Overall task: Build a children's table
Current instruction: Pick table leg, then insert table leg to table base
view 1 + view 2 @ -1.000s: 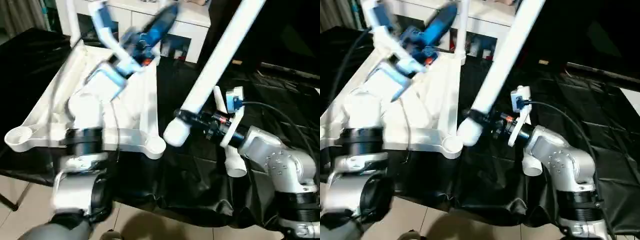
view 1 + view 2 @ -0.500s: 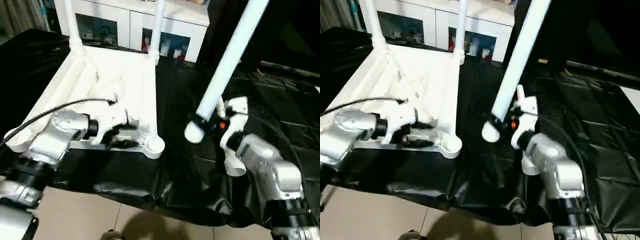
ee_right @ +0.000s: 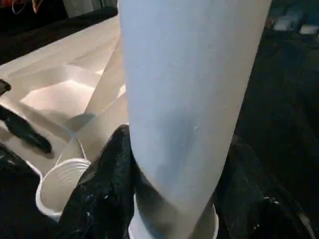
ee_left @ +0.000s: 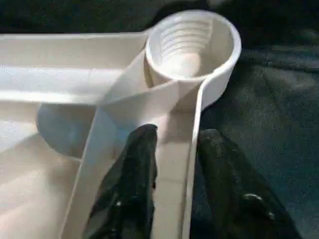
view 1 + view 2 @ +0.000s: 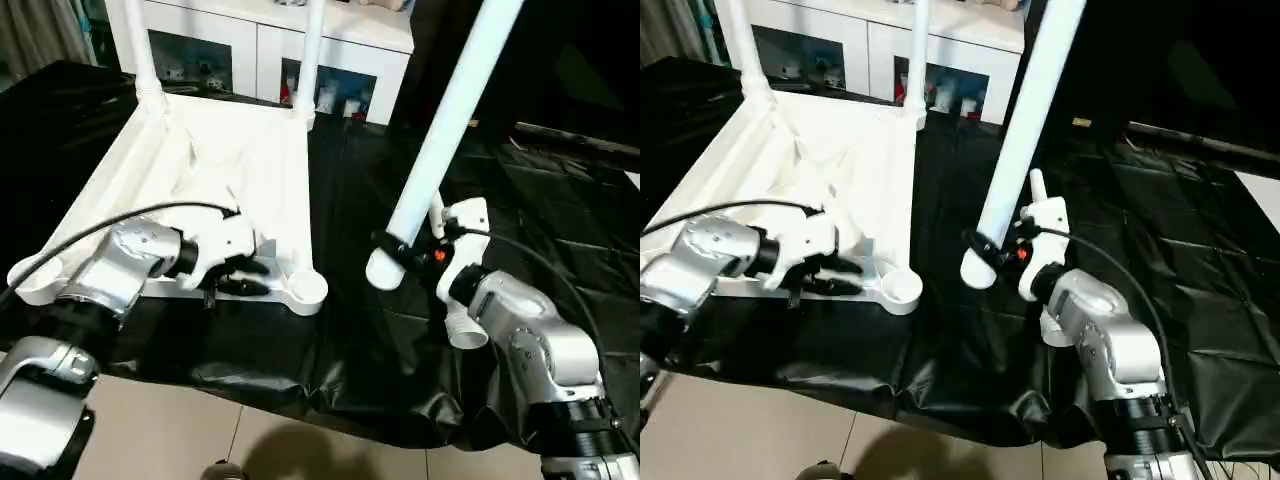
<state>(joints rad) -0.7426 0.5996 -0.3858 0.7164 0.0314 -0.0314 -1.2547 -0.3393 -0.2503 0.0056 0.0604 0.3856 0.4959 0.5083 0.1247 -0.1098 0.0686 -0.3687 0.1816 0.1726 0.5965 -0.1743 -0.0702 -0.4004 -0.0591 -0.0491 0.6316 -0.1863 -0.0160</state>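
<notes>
The children's table (image 5: 235, 160) lies upside down on the black sheet, with two white legs (image 5: 312, 55) standing in its far corners. The socket at its near right corner (image 5: 307, 288) is empty. My left gripper (image 5: 252, 278) sits just left of that socket, and its black fingers (image 4: 137, 164) press on both sides of the near rim. My right gripper (image 5: 388, 243) is shut on a pale-blue leg (image 5: 445, 120) near its lower end. That leg slants up and away, with its low end hanging right of the empty socket (image 3: 60, 186).
A white glass-door cabinet (image 5: 250, 45) stands behind the work table. The black sheet (image 5: 560, 200) spreads out to the right, and its front edge drops to the tiled floor (image 5: 200, 430). A white tube end (image 5: 462, 328) shows under my right forearm.
My left arm has come down from above the table top to its near rim, and its fingers have narrowed onto the rim. The right arm has tipped the held leg more upright.
</notes>
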